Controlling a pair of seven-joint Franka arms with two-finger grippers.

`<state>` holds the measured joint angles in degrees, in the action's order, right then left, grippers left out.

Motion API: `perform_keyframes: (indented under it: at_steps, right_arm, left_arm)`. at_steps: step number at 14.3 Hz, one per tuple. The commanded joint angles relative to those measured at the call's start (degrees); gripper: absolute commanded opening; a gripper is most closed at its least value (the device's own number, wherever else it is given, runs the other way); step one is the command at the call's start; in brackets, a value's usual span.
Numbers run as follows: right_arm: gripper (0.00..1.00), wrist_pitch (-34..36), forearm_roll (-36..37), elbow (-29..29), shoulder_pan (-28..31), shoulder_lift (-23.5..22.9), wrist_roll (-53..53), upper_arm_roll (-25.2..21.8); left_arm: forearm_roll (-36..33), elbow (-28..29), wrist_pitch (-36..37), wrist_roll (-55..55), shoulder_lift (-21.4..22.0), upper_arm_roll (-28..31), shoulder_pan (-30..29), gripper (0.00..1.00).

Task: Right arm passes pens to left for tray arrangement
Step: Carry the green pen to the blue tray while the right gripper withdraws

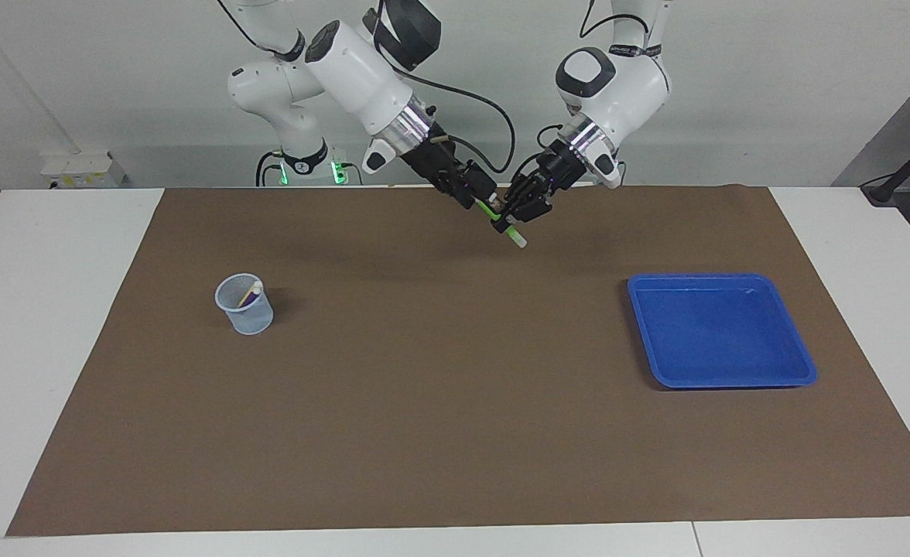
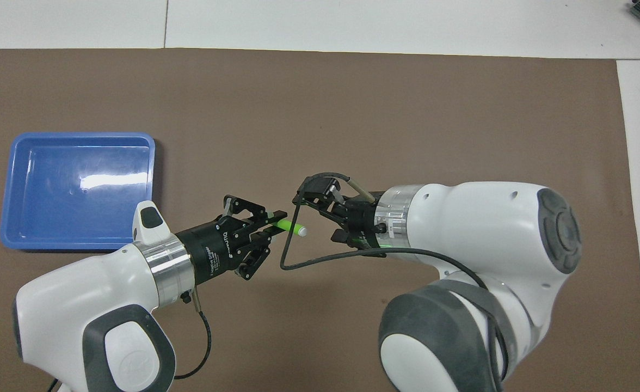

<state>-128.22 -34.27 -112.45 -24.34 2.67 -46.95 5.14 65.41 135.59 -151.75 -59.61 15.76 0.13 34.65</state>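
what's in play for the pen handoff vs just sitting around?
In play: green pen in shut left claw; open right claw; blue tray; pens in plastic cup.
Lying about: brown mat; white box at the wall.

brown mat [image 1: 439, 402], plastic cup [image 1: 245, 305], white table [image 1: 45, 309]

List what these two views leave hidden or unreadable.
- Cup: facing view shows only pen tips inside the rim, too small to count; in the overhead view the right arm covers the cup completely.
- Green pen: its gripped part is hidden inside the left gripper in both views.
- Right gripper: a looping cable crosses it in the overhead view.
- Arm bases: cut off by the overhead view's bottom edge.
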Motion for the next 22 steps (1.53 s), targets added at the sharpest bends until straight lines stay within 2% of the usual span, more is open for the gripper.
perform_keyframes:
  at_steps: [1,2,4,7,10,12,14,16,20,22]
  right_arm:
    - [1.0,9.7,3.1,-0.1,5.9,1.5,11.2,0.0]
    - [1.0,13.2,5.8,-0.1,8.0,1.8,14.4,0.0]
    - [1.0,18.7,15.5,-0.1,8.9,2.6,21.5,0.0]
    - [1.0,22.9,26.1,-0.8,10.4,3.6,32.3,0.1]
    - [1.0,22.1,32.9,-2.2,15.4,3.0,49.4,0.1]
    - [1.0,18.6,35.1,-5.0,18.9,2.6,60.0,0.2]
    - [1.0,16.4,36.7,-7.9,21.7,2.5,65.5,0.2]
    - [0.99,15.6,37.2,-8.9,22.7,1.5,65.8,0.2]
    - [0.86,14.7,37.3,-11.4,26.4,0.1,61.6,0.2]
    - [0.84,14.2,37.3,-12.1,26.7,-0.4,58.4,0.2]
  left_arm:
    - [-12.8,-0.5,12.9,2.5,1.2,0.3,-6.5,0.0]
    - [-18.3,-2.9,20.6,4.6,0.8,0.2,-10.1,0.0]
    - [-23.4,-5.7,31.7,12.0,0.5,0.2,-15.8,0.0]
    - [-29.9,-6.4,40.0,21.0,0.8,0.3,-20.5,0.0]
    - [-36.7,-8.4,47.3,30.4,0.8,0.6,-23.6,0.0]
    - [-40.3,-8.8,49.5,35.8,0.7,0.6,-25.3,0.0]
    - [-46.0,-9.1,50.2,40.7,0.6,0.6,-26.0,0.0]
    - [-51.4,-9.6,50.2,46.7,0.3,0.8,-26.7,0.0]
    - [-57.6,-9.9,49.3,58.3,-0.1,0.8,-31.8,0.0]
    - [-61.3,-10.9,49.0,62.3,-1.6,0.8,-32.4,0.0]
